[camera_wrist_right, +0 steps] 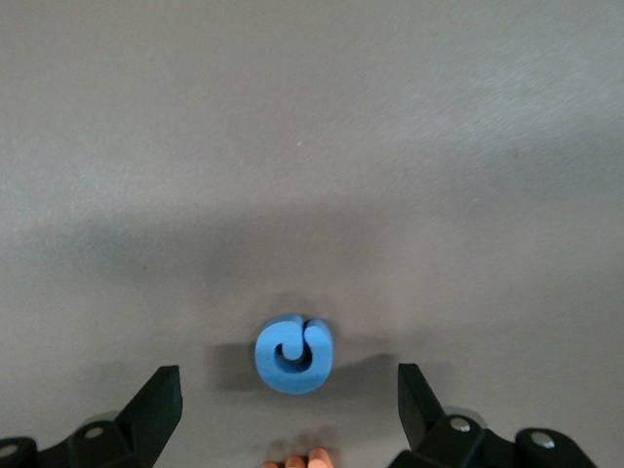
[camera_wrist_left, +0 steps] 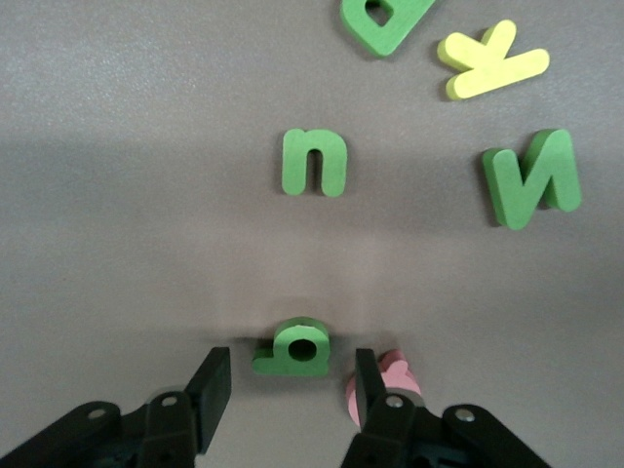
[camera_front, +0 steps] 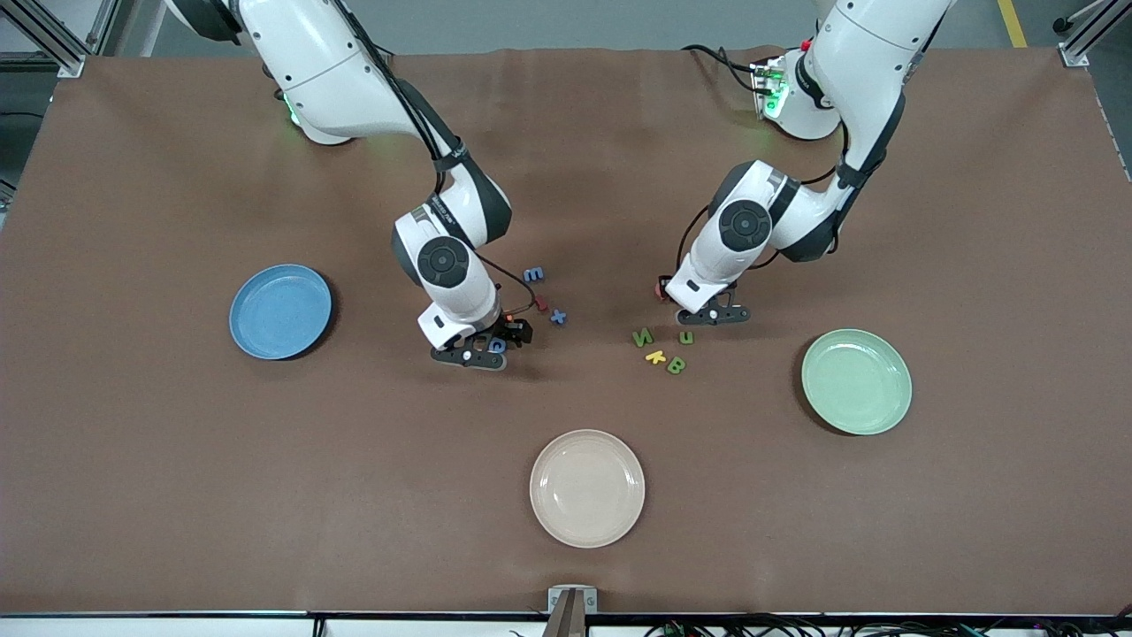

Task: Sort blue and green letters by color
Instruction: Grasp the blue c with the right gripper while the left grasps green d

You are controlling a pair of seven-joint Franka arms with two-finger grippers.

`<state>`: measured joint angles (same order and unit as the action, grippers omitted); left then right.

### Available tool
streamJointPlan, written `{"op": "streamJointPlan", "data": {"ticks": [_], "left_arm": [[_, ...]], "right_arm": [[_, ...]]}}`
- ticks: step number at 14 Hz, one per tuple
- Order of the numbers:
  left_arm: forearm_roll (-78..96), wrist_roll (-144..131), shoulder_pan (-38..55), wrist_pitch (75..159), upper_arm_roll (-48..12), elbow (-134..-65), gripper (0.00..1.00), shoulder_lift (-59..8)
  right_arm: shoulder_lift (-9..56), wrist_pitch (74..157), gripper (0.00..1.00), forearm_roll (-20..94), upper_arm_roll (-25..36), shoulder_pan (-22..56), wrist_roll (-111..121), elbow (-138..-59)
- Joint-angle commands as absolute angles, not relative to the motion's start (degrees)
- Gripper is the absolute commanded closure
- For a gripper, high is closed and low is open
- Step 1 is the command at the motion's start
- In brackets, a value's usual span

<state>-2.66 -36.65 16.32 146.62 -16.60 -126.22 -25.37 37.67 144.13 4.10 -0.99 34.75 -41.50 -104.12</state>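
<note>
Both claws down on letters, neither gripped yet.

My left claw (camera_wrist_left: pixel 292 385) is low on the surface, jaws partly closed either side of the green b (camera_wrist_left: pixel 292 348), not touching it; a pink letter (camera_wrist_left: pixel 385 382) sits against one finger, so I'd centre on the b and keep pink out before lifting toward the green plate (camera_front: pixel 856 381). My right claw (camera_wrist_right: pixel 290 395) is wide open and empty around the blue G (camera_wrist_right: pixel 294 354): drop square, then close. Green u (camera_wrist_left: pixel 314 162), N (camera_wrist_left: pixel 531 177) and B (camera_wrist_left: pixel 387 21) lie near the b.
</note>
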Motion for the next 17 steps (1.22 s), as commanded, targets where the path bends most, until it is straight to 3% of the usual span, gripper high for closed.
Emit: {"op": "streamJointPlan", "data": {"ticks": [1,3,8,12,15,16,17], "left_arm": [[-5.1,-38.5,16.1,147.2,-16.4,-125.2,0.42,-26.7],[-5.2,-38.8,16.2,147.2,-16.4,-125.2,0.42,-26.7],[-5.4,-38.8,16.3,147.2,-16.5,-125.3,0.47,-26.8],[-5.5,-38.8,16.6,147.1,-16.5,-125.3,0.59,-26.8],[-5.4,-38.8,16.8,147.1,-16.5,-124.6,0.63,-27.8],[-5.5,-38.8,16.7,147.1,-16.5,-124.5,0.67,-28.1],[-5.6,-38.8,16.6,147.1,-16.5,-124.3,0.81,-28.2]], "right_arm": [[38.2,145.2,0.04,2.9,-0.5,35.9,-43.9,-104.4],[38.3,145.1,0.08,2.9,-0.5,35.9,-43.9,-104.4],[38.3,144.5,0.31,2.9,-0.5,35.5,-43.4,-104.1],[38.3,144.3,0.5,2.8,-0.5,35.1,-42.8,-104.0],[38.3,144.2,0.77,2.8,-0.5,34.8,-42.6,-103.9],[38.2,144.1,0.88,2.9,-0.5,34.8,-42.6,-103.7],[38.1,143.4,0.96,2.9,-0.4,34.7,-42.6,-103.4]]}}
